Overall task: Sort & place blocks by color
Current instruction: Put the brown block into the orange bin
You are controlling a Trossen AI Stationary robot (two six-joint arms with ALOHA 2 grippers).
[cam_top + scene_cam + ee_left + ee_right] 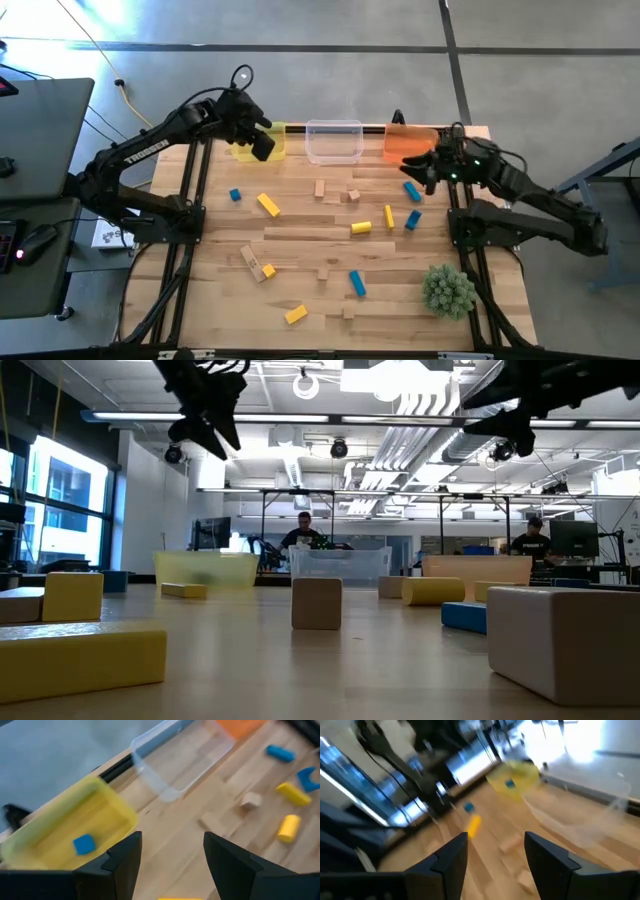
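Blue, yellow and plain wooden blocks lie scattered flat on the wooden table [300,240], among them a blue one [235,195], a yellow one [268,205] and a plain one [320,187]. One blue block [83,844] lies inside the yellow bin [75,827]. My left gripper [262,142] hangs open above that bin's near right corner, and the left wrist view shows nothing between its fingers [172,837]. My right gripper [415,172] is raised in front of the orange bin [408,143], open and empty [496,837].
The yellow bin [255,147], a clear bin [333,140] and the orange bin stand in a row along the far edge. A spiky green plant ball [447,290] sits near the right front corner. People sit at desks in the room behind the table [305,532].
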